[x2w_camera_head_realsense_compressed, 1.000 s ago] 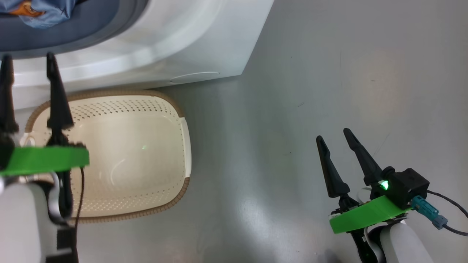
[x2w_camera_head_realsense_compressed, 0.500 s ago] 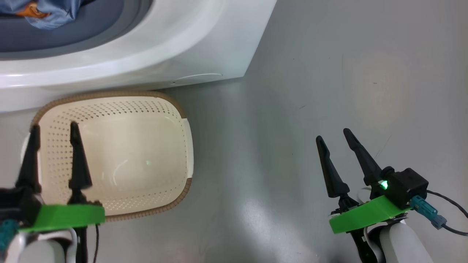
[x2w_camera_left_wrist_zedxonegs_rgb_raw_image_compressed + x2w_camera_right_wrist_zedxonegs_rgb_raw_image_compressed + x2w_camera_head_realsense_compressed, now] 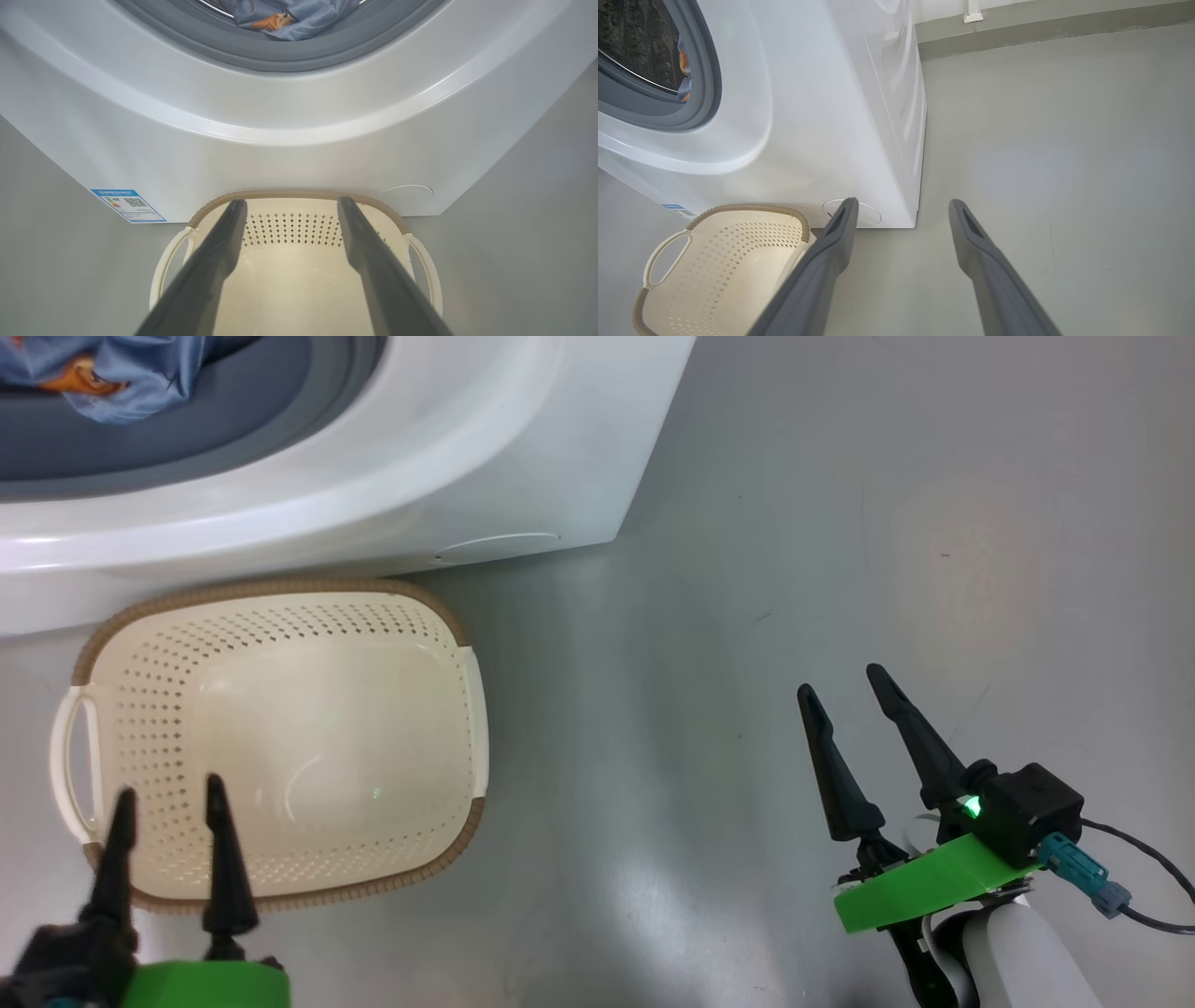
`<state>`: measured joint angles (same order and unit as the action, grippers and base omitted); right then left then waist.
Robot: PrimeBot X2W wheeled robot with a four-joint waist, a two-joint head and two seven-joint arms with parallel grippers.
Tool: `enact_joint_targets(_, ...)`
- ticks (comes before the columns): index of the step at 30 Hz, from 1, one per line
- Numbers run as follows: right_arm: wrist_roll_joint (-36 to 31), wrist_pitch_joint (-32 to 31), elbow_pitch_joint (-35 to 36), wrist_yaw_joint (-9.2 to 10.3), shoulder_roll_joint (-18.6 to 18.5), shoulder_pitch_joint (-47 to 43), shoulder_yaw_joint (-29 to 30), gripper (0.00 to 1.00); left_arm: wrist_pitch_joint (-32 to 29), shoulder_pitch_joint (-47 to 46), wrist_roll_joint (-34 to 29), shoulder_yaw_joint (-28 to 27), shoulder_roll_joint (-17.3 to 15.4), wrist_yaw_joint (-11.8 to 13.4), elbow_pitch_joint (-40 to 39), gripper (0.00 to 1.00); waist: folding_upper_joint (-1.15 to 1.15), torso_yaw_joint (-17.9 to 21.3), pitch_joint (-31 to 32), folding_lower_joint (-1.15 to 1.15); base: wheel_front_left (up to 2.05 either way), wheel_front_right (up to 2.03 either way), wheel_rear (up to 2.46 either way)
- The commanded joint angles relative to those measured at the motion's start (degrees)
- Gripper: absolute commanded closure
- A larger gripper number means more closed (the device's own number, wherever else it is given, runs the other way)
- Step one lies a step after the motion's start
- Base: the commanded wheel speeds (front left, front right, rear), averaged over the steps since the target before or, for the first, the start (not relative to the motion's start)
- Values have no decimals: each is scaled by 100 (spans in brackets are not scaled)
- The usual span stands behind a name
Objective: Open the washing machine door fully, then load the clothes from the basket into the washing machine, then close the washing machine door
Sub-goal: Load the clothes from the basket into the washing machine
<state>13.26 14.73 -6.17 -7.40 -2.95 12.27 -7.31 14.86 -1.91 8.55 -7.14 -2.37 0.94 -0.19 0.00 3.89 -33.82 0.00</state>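
Note:
The cream perforated basket (image 3: 280,747) sits on the floor against the white washing machine (image 3: 392,476), with nothing inside it. A light blue garment with orange print (image 3: 103,373) lies in the machine's mouth on the grey gasket, also seen in the left wrist view as blue clothes (image 3: 289,18). My left gripper (image 3: 168,798) is open over the basket's near left rim, nothing between its fingers. My right gripper (image 3: 845,681) stands open above bare floor to the right. The washing machine door is out of view.
Grey floor (image 3: 794,523) stretches to the right of the machine. A blue label (image 3: 127,205) is stuck low on the machine's front. A round service flap (image 3: 859,214) sits at its lower right corner. A wall base (image 3: 1041,23) runs far behind.
My left gripper has drawn back from the machine's mouth, down across the basket to its near rim, still open. The right gripper has barely moved.

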Motion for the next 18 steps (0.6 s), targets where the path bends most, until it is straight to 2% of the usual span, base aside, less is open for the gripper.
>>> enact_joint_targets(1, -24, 27, 104, -9, 7, 2, -161, 0, 14, 239, 135, -28, -53, 150, -116, 0, 0, 19, 14, 0, 0, 0, 0)
enact_joint_targets(5, -30, 27, 94, -9, 7, -8, -148, 0, 14, 341, 208, 146, -52, 285, -145, 0, 0, -1, 35, 0, 0, 0, 0)
enact_joint_targets(18, -17, 27, 79, -9, 7, -63, -138, 0, 14, 329, 207, 234, -52, 354, -196, 0, 0, -14, 153, 0, 0, 0, 0)
